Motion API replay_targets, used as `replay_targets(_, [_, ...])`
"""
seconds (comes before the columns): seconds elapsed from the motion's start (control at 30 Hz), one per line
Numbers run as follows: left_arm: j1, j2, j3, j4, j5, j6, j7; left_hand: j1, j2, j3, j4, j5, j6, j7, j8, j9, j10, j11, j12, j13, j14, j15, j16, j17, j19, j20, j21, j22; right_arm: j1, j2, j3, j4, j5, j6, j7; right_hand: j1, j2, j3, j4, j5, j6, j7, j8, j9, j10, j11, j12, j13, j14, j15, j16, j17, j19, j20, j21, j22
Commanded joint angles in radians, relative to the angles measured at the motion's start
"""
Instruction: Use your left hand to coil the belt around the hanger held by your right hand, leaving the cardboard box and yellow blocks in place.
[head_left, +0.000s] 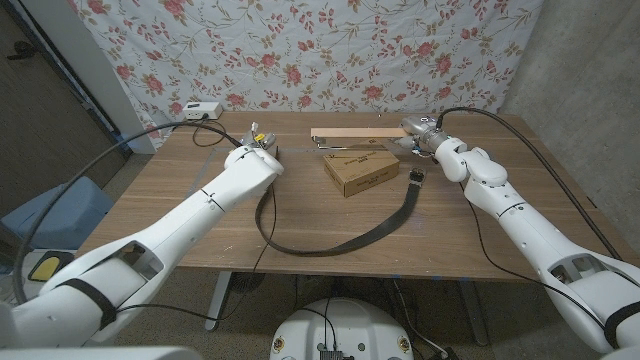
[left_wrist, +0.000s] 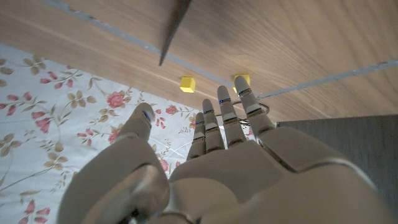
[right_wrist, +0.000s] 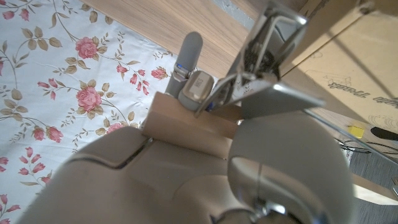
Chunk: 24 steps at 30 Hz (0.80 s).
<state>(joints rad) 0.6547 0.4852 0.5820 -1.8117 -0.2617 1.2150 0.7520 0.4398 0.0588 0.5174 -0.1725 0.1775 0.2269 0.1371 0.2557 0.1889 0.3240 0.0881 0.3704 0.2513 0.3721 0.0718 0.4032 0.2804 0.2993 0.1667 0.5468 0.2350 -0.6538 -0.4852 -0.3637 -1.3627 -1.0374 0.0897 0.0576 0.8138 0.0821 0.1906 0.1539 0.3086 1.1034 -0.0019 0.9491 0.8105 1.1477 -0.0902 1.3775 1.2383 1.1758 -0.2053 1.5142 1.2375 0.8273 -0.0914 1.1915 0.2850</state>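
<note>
Now | long dark leather belt (head_left: 330, 243) looped slack on table, clear of spread left hand (head_left: 262, 152) fingers | right hand (head_left: 420, 135) gripping pale wooden hanger (head_left: 350, 134)

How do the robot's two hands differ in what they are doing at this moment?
The right hand grips the wooden hanger at the table's far side; the left hand holds nothing, its fingers straight and apart. The belt starts near the right hand and loops across the table, passing just below the left hand, which does not grip it. Both hands sit near the far edge, flanking the cardboard box.
</note>
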Motion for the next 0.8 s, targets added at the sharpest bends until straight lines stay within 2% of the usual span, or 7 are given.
replay_targets(0.03, [-0.505,0.177,0.550,0.193,-0.702,0.181,0.365,0.022,-0.002,-0.024,0.011,0.007,0.071,0.051,0.011,0.003,0.070,0.006,0.042,0.022,0.061,0.001,0.039,0.022,0.035,0.001,0.026,0.007,0.029,0.004,-0.011,0.043,0.037,0.046,-0.050,-0.101,0.098,0.012,0.000,0.001,0.000,-0.001,0.010,0.000,-0.011,0.003,0.024,0.001,-0.014,-0.005,0.035,0.003,-0.010,0.000,0.017,-0.005])
replay_targets(0.17, [-0.518,0.163,0.573,0.211,-0.694,0.181,0.365,0.029,-0.016,-0.045,0.012,0.007,0.071,0.050,-0.005,0.003,0.094,-0.001,0.062,0.036,0.091,-0.006,0.066,0.039,0.064,-0.006,0.045,0.009,0.036,0.003,-0.014,0.055,0.040,0.050,-0.054,-0.103,0.097,0.016,-0.001,0.000,-0.002,0.002,0.016,-0.004,-0.019,0.001,0.043,0.001,-0.018,-0.005,0.040,0.003,-0.013,0.000,0.025,-0.014])
replay_targets(0.23, [-0.496,0.149,0.533,0.219,-0.688,0.181,0.365,0.015,-0.064,-0.073,0.012,0.008,0.061,0.042,-0.019,0.002,0.093,-0.006,0.067,0.045,0.097,-0.016,0.069,0.041,0.071,-0.011,0.052,0.009,0.038,0.003,-0.013,0.062,0.044,0.052,-0.056,-0.105,0.097,0.018,-0.001,-0.001,-0.002,0.003,0.019,-0.005,-0.019,-0.001,0.052,0.001,-0.019,-0.005,0.042,0.003,-0.015,0.000,0.029,-0.017])
replay_targets(0.37, [-0.555,0.134,0.593,0.263,-0.757,0.181,0.361,0.012,-0.098,-0.090,0.011,0.015,0.072,0.046,-0.023,0.002,0.090,-0.010,0.069,0.051,0.094,-0.017,0.067,0.041,0.072,-0.016,0.056,0.009,0.039,-0.001,-0.011,0.066,0.053,0.057,-0.061,-0.106,0.097,0.021,-0.002,-0.001,-0.004,0.003,0.022,-0.007,-0.025,0.000,0.062,0.001,-0.020,-0.005,0.043,0.003,-0.015,-0.001,0.034,-0.022])
replay_targets(0.5, [-0.559,0.114,0.614,0.270,-0.681,0.181,0.302,0.020,-0.107,-0.093,0.012,0.023,0.102,0.041,-0.018,0.002,0.105,-0.016,0.080,0.057,0.113,-0.023,0.074,0.042,0.088,-0.020,0.065,0.008,0.037,-0.005,-0.006,0.070,0.060,0.059,-0.067,-0.108,0.097,0.024,-0.002,-0.002,-0.004,0.003,0.026,-0.013,-0.028,0.000,0.078,0.000,-0.021,-0.005,0.045,0.003,-0.018,-0.001,0.045,-0.023])
replay_targets(0.63, [-0.518,0.087,0.584,0.261,-0.538,0.181,0.214,0.015,-0.104,-0.102,0.031,0.033,0.160,0.035,-0.014,0.003,0.167,-0.018,0.113,0.072,0.176,-0.038,0.098,0.048,0.142,-0.031,0.093,0.006,0.037,-0.012,-0.004,0.076,0.065,0.063,-0.070,-0.109,0.096,0.027,-0.003,-0.004,-0.004,0.004,0.029,-0.020,-0.032,-0.004,0.092,0.000,-0.022,-0.005,0.046,0.003,-0.020,-0.001,0.051,-0.031])
replay_targets(0.8, [-0.507,0.052,0.586,0.274,-0.475,0.181,0.217,0.006,-0.105,-0.109,0.040,0.036,0.198,0.035,-0.012,0.003,0.201,-0.025,0.130,0.082,0.219,-0.048,0.113,0.051,0.174,-0.037,0.110,0.003,0.038,-0.018,0.000,0.085,0.074,0.069,-0.077,-0.111,0.096,0.032,-0.003,-0.005,-0.006,0.003,0.036,-0.022,-0.038,-0.002,0.109,0.000,-0.022,-0.005,0.047,0.003,-0.025,-0.002,0.062,-0.036])
